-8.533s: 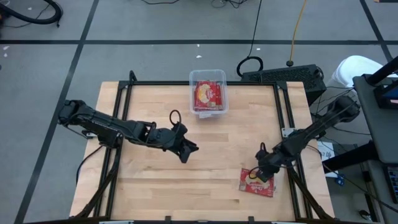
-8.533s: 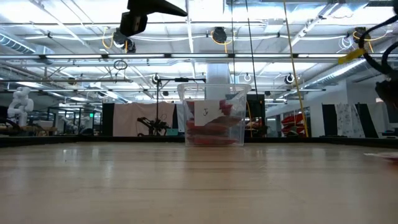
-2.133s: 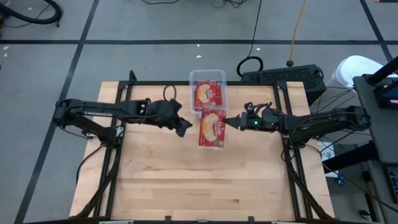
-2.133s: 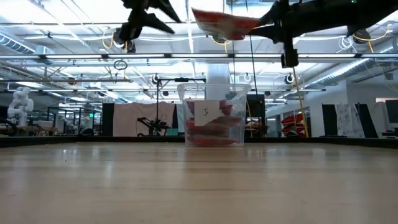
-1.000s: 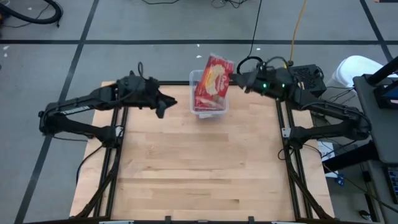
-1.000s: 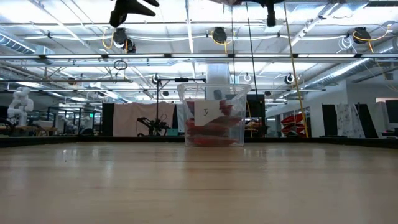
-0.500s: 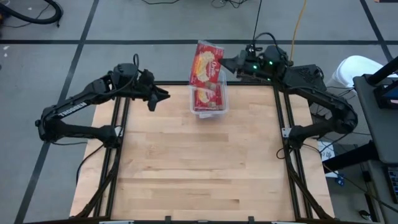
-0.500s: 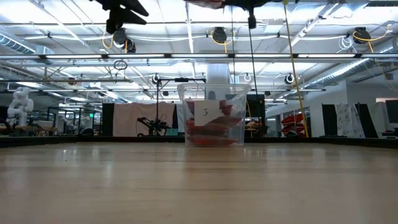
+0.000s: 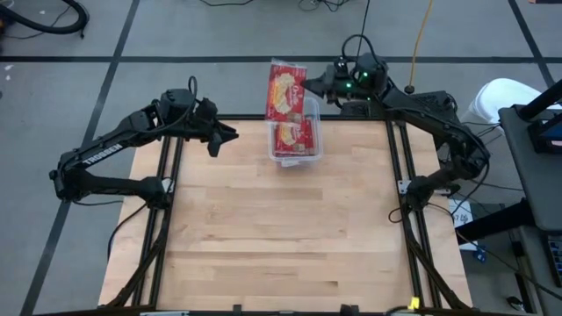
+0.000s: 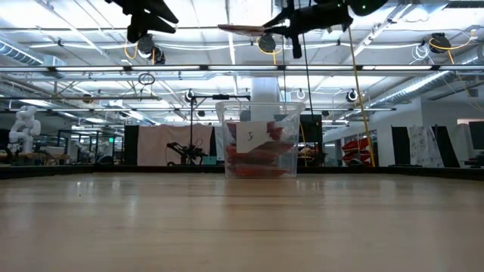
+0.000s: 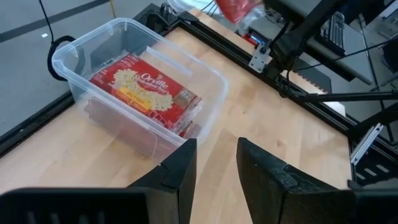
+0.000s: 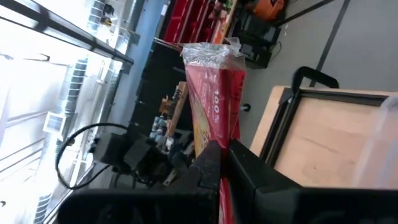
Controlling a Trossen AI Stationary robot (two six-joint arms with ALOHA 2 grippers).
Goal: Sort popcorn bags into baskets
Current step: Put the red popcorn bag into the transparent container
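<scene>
High above the far edge of the wooden bench (image 9: pixel 263 228), a red popcorn bag (image 9: pixel 285 88) is being held in the air by the right tool (image 9: pixel 318 85). Its two dark fingers (image 12: pixel 208 163) are being pressed tight on one edge of the bag, so the bag is being pinched. The bag is being kept almost flat, with its picture side up. From above, it is being seen over the far end of the clear basket (image 9: pixel 314 133) and partly past the bench's edge. From the low camera, the bag (image 10: pixel 246 29) is being shown well above the basket (image 10: pixel 259 147), not touching it.

The basket is being left standing near the middle of the far side of the bench. More popcorn bags (image 11: pixel 146 93) are lying flat inside it, with the top one face up.

The left tool (image 9: pixel 219 140) is being held in the air to the left of the basket, near the far left part of the bench, well apart from the held bag. Its fingers (image 11: pixel 180 171) are being kept a little spread, with a small gap between them, and nothing is being held by them. In the left wrist view, the basket is being seen in front of these fingers.
</scene>
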